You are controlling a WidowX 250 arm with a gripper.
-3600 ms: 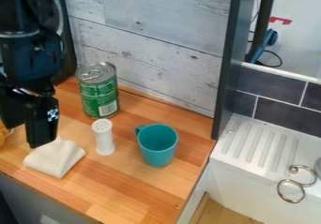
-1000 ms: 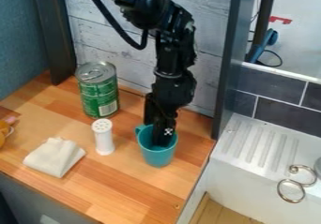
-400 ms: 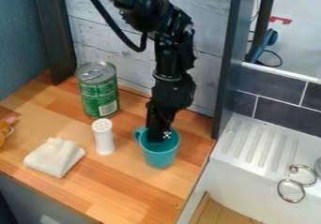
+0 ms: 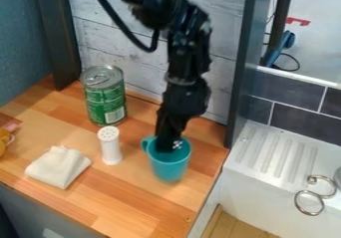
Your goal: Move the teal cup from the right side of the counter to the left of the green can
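Observation:
The black gripper [image 4: 168, 143] points down into the mouth of a teal cup [image 4: 169, 166]. It is shut on the cup's back-left wall, near the handle, and its tips are partly hidden inside. The cup is roughly upright; whether its base touches the wood cannot be told. Left of the cup stands a white shaker [image 4: 110, 146] with a perforated top. Behind the shaker is a green can [image 4: 104, 96], and a folded cream cloth [image 4: 58, 167] lies to its left.
A wooden counter [image 4: 126, 197] carries these things, with a plank wall [image 4: 126, 43] behind it. A dark upright post [image 4: 238, 82] stands right of the cup, beside a white sink's ribbed ledge [image 4: 276, 155]. An orange object [image 4: 3, 141] is at the left edge.
The gripper came from the upper left to the cup and its fingers closed together. The cup has shifted slightly, its base now lower in the view.

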